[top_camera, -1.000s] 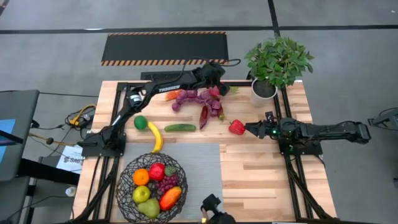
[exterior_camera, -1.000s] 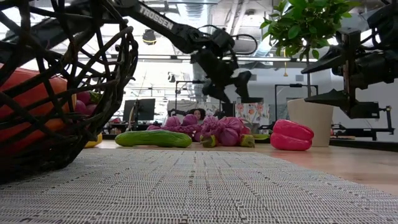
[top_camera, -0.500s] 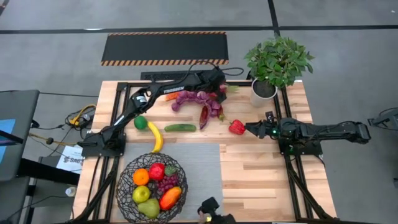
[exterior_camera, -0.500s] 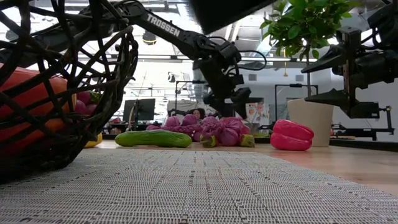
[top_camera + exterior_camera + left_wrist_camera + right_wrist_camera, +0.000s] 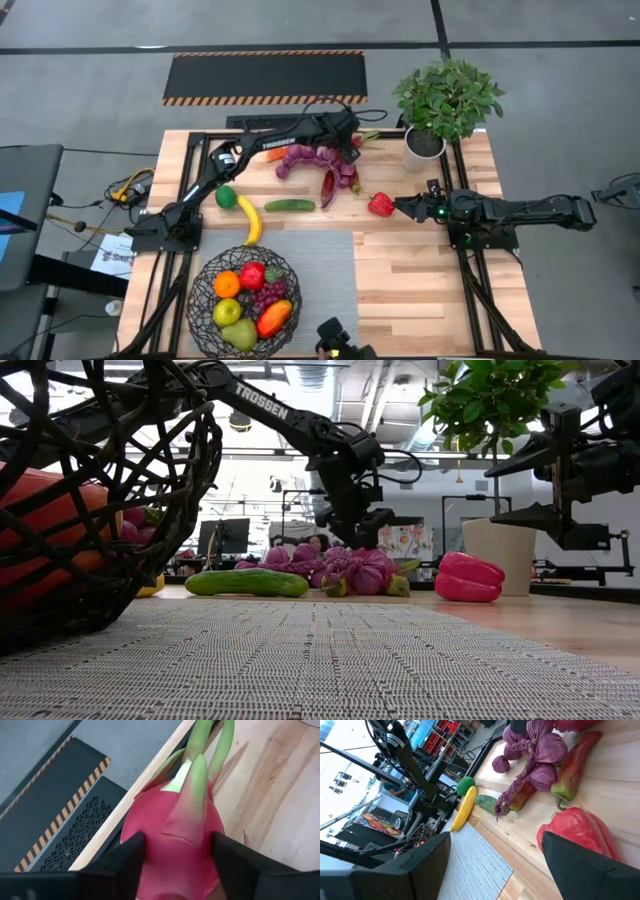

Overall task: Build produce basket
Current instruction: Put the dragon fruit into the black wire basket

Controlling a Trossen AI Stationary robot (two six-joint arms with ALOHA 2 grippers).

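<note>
A pink dragonfruit (image 5: 175,840) with green-tipped scales lies at the far edge of the wooden table (image 5: 420,270), and the left gripper (image 5: 347,137) sits down over it, one dark finger (image 5: 131,851) against each flank of the fruit; whether the grip is firm cannot be told. Just beside it spreads a purple braid of onions (image 5: 310,157) with a long red chili (image 5: 328,185) leaning against the bunch. Nearer the middle of the table lie a cucumber (image 5: 289,205), a yellow banana (image 5: 250,220) and a small green fruit (image 5: 226,197), the banana's lower end close to the rim of the black wire basket (image 5: 200,282). The basket stands at the near left of a grey woven mat (image 5: 325,275) and already holds an orange, a red apple, purple grapes, a green pear and other pieces.

To the right, a red pepper (image 5: 380,204) rests on the bare wood, with the right gripper (image 5: 400,207) level beside it, its fingers spread wide around nothing. A leafy plant in a white pot (image 5: 423,147) stands at the far right corner.
</note>
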